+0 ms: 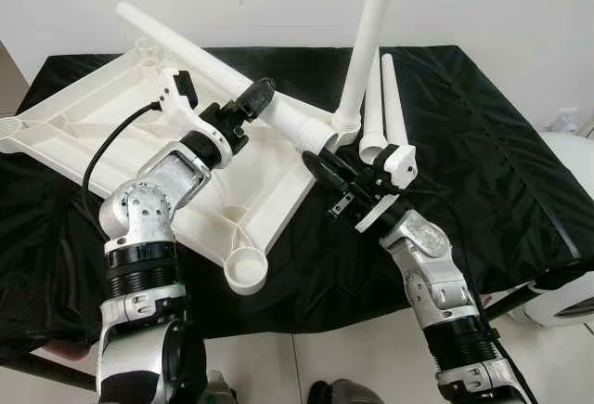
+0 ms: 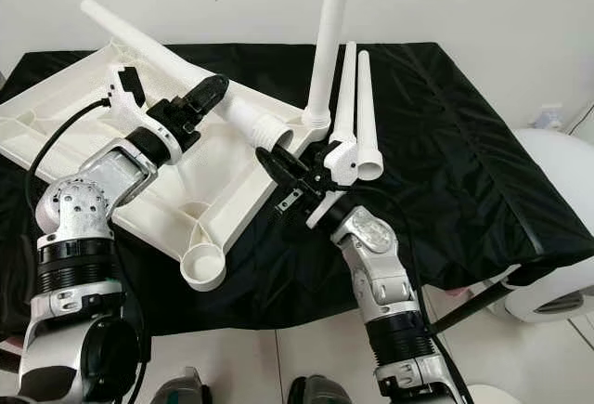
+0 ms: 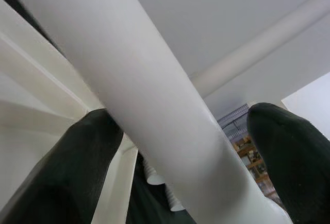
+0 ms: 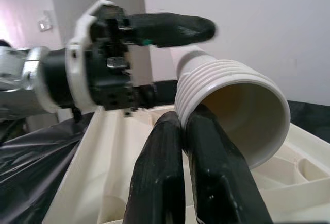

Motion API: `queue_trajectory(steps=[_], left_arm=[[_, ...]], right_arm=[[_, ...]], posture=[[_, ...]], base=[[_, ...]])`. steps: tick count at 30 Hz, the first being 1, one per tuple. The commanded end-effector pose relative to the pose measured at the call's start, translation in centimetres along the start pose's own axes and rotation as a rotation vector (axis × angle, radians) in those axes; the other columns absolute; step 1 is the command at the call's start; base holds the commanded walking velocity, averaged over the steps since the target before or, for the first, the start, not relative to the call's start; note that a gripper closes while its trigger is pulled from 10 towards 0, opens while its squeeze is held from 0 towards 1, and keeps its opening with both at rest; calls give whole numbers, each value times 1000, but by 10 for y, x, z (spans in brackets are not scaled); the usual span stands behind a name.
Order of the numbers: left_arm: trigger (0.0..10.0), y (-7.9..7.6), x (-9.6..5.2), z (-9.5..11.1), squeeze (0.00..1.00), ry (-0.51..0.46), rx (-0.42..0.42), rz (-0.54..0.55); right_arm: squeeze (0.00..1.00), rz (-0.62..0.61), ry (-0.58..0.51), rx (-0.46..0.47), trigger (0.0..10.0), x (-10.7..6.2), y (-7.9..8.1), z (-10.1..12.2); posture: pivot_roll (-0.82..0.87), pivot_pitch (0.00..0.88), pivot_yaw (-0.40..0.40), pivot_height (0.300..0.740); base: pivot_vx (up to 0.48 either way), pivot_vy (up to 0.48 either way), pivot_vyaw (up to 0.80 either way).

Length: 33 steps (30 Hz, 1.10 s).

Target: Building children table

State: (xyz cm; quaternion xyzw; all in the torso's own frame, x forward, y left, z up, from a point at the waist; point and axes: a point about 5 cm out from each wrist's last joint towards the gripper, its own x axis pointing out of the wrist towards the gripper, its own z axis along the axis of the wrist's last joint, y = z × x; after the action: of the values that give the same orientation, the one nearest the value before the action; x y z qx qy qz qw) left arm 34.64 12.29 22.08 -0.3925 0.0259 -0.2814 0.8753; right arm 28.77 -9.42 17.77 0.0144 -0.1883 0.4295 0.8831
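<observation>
The two silver arms rise from the near edge of the surface (image 1: 483, 144), which is covered by a black cloth. The left claw (image 1: 249, 105) has its two black fingers (image 3: 87, 167) spread around a white table leg (image 1: 200, 56), one on each side of the tube; whether they press it cannot be told. That leg lies slanted across the upturned white tabletop (image 1: 93, 97), its thin end pointing toward the far left corner of the surface and its wide ribbed end (image 4: 232, 105) near the middle. The right claw (image 1: 316, 166) has its fingers (image 4: 206, 172) close together, with the rim of the leg's ribbed open mouth between them, one fingertip inside the mouth and one outside. The tabletop lies underside up on the left half of the surface, a round socket (image 1: 246, 272) at its near corner, close to the surface's near edge. A second leg (image 1: 367, 42) stands upright in the tabletop's corner nearest the centre. Two more legs (image 1: 382, 107) lie side by side on the cloth just beside it.
</observation>
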Motion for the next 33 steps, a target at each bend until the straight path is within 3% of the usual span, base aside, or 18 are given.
queue_trajectory(steps=[1, 17, 21, 28, 33], left_arm=[[10000, -1, 5, 3, 0, -12, -27, 12], [10000, 16, 2, 28, 0, -89, -82, 82], [10000, 35, -6, 40, 0, -126, -110, 152], [10000, 48, -10, 45, 0, -140, -130, 196], [10000, 46, -9, 44, 0, -137, -132, 185]], right_arm=[[0, 51, -11, -3, 10000, 2, 7, 3], [0, 53, 29, -14, 10000, -7, 9, -3], [0, 53, 26, -10, 10000, -8, 11, -2], [0, 64, 34, -5, 10000, -10, 12, -3], [0, 74, 43, -4, 10000, -11, 13, -4]], posture=[[32, 2, -25, 740], [26, 0, -24, 740], [24, 0, -19, 740], [21, 0, -19, 740], [21, 0, -20, 740]], base=[[0, 0, 0], [0, 0, 0], [0, 0, 0], [0, 0, 0], [0, 0, 0]])
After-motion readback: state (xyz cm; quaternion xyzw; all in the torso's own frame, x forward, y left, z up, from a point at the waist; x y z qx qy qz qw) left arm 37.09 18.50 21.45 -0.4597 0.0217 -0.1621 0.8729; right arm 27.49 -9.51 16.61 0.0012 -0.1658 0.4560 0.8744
